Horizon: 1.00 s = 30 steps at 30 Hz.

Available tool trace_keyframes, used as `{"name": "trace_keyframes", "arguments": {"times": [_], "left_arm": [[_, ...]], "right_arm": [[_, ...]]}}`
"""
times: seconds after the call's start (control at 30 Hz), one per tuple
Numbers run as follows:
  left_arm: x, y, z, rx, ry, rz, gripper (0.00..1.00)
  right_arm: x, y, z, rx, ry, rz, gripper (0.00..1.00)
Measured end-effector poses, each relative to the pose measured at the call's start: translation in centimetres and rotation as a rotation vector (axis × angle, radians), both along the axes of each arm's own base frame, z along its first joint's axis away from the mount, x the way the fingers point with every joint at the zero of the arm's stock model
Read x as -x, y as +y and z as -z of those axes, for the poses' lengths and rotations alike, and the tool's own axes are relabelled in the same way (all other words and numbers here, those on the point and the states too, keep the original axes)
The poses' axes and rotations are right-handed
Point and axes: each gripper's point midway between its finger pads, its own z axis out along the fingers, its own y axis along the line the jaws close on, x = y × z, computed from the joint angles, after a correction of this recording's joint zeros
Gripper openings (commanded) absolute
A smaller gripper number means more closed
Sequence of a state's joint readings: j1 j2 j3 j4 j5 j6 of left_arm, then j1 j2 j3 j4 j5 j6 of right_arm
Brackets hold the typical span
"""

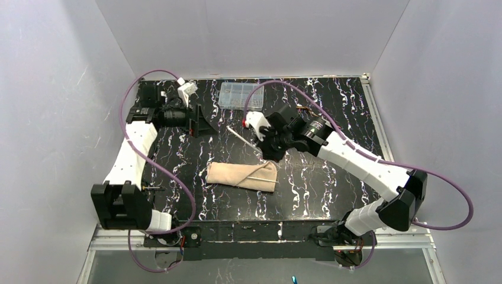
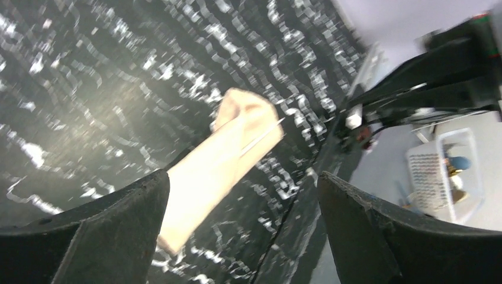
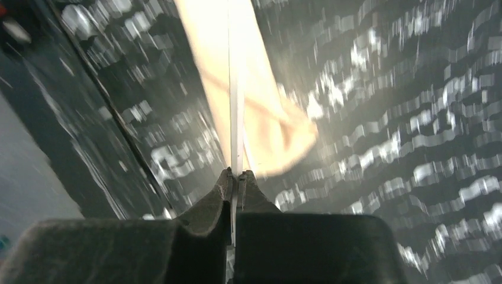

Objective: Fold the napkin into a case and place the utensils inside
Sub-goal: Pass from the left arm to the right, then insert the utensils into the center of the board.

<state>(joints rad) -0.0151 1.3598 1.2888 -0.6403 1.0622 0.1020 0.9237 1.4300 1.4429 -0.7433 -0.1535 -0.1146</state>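
Observation:
The napkin (image 1: 237, 174) lies folded as a narrow beige case in the middle of the table. One thin utensil (image 1: 261, 177) lies on its right part, and I cannot tell whether it is tucked in. My right gripper (image 1: 262, 144) hovers just behind the case, shut on another thin utensil (image 1: 241, 136) that sticks out to the back left. In the right wrist view the gripper (image 3: 237, 174) pinches that utensil (image 3: 235, 106) over the case (image 3: 260, 112). My left gripper (image 1: 200, 121) is open and empty at the back left. Its wrist view shows the case (image 2: 219, 163) between the spread fingers (image 2: 118, 225).
A clear plastic compartment box (image 1: 240, 94) stands at the back centre of the black marbled table (image 1: 331, 183). Purple cables (image 1: 177, 177) loop beside both arms. White walls close in the left, back and right sides.

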Motion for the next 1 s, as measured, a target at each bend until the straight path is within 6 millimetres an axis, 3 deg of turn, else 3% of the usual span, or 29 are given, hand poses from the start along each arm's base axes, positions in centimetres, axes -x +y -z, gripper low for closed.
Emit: {"name": "trace_keyframes", "arguments": {"times": [0.13, 0.27, 0.33, 0.47, 0.63, 1.0], "left_arm": [[-0.7, 1.4, 6.4, -0.137, 0.098, 0.004, 0.75], [0.6, 2.5, 11.9, -0.230, 0.215, 0.031, 0.70], [1.3, 3.0, 13.7, -0.266, 0.257, 0.046, 0.69], [1.6, 3.5, 15.6, -0.318, 0.276, 0.067, 0.69], [1.8, 3.1, 16.5, -0.369, 0.252, 0.108, 0.69], [3.6, 3.0, 19.9, -0.518, 0.222, 0.193, 0.63]], "right_arm": [[1.2, -5.6, 3.9, 0.295, 0.027, -0.017, 0.01], [2.5, -9.4, 6.4, 0.477, 0.069, -0.045, 0.01], [2.9, -10.9, 7.0, 0.545, 0.077, -0.055, 0.01], [4.2, -12.8, 8.4, 0.665, 0.084, -0.096, 0.01], [6.6, -13.8, 10.9, 0.801, 0.131, -0.194, 0.01], [6.5, -13.1, 14.0, 0.887, 0.191, -0.236, 0.01]]}}
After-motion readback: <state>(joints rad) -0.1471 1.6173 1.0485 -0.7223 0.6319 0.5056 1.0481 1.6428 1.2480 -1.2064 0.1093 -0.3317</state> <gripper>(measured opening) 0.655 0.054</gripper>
